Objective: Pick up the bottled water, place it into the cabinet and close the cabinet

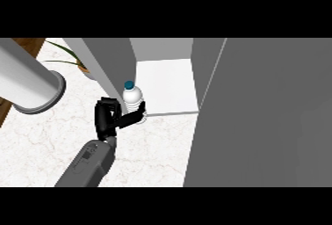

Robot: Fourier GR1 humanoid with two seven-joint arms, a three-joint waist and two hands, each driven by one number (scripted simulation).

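The hand point(111, 117) is gripping the bottled water point(133, 97) upright at the open cabinet point(165, 85) front; the grey door point(266, 114) is looming right, a plant point(68, 59) sitting far left.

upright bottled water point(133, 97), at open cabinet point(165, 85)

A single head view is given, looking steeply down on the counter point(149, 145). The scene is seen from close above; a forearm point(88, 162) enters from 7 o'clock, and a cabinet point(259, 110) fills 3 o'clock.
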